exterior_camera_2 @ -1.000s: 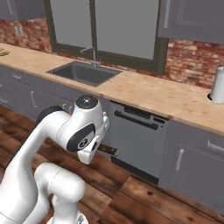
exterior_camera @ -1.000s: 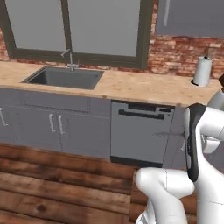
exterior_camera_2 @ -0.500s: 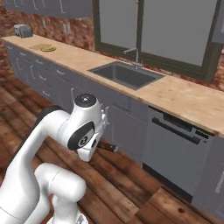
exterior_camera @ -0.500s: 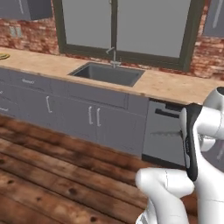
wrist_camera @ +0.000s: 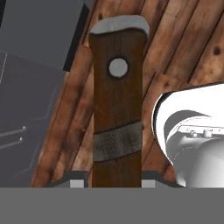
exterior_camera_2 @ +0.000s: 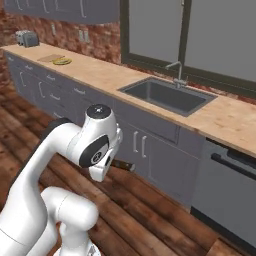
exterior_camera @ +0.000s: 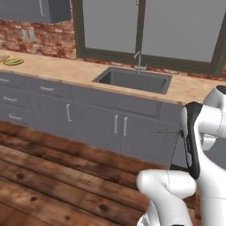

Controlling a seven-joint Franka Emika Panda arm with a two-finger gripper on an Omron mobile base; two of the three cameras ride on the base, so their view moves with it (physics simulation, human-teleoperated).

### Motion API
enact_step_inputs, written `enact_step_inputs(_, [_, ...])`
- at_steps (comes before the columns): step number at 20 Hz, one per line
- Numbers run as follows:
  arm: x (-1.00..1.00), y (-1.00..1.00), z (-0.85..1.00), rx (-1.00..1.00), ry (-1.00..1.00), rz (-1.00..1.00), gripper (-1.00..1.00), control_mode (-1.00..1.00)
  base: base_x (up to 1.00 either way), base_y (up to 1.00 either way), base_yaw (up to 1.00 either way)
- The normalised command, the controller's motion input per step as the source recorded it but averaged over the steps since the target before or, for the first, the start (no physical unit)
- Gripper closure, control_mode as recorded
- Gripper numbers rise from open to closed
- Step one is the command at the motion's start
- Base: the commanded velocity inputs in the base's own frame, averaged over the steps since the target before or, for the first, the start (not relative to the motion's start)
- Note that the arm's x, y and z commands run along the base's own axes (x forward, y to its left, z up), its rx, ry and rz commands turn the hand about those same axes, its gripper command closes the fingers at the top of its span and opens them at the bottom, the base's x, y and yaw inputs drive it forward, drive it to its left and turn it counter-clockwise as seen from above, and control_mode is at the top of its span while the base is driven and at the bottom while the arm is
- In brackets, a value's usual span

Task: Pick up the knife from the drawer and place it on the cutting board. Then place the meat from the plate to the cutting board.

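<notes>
My gripper (wrist_camera: 114,181) is shut on the knife (wrist_camera: 117,109). Its dark brown handle with a silver rivet runs up the middle of the hand view, over the wooden floor. In the right base view the handle (exterior_camera_2: 123,165) sticks out beside the gripper (exterior_camera_2: 107,162), low in front of the cabinets. The thin blade (exterior_camera: 165,132) shows in the left base view. Far off on the counter lie the cutting board (exterior_camera_2: 50,58) and, beside it, the yellow-rimmed plate (exterior_camera_2: 62,61) (exterior_camera: 13,61). The meat is too small to make out. The drawer is out of view.
A long wooden counter (exterior_camera_2: 107,75) over grey cabinets (exterior_camera: 88,121) carries a sink (exterior_camera_2: 167,95) with a tap under the window. A toaster (exterior_camera_2: 25,38) stands at the counter's far end. A dishwasher front (exterior_camera_2: 227,185) is at the right. Wooden floor (exterior_camera: 48,176) lies before the cabinets.
The whole picture has slid: the base has turned to the left, so the sink sits further right and the plate and board have come into view. The knife stays gripped.
</notes>
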Motion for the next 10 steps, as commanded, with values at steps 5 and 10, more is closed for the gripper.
enact_step_inputs(5, [0.0,0.0,0.0,0.0,0.0,0.0,1.0,1.0,1.0,1.0,-0.3])
enact_step_inputs(10, [0.0,0.0,0.0,0.0,0.0,0.0,1.0,1.0,1.0,1.0,-0.29])
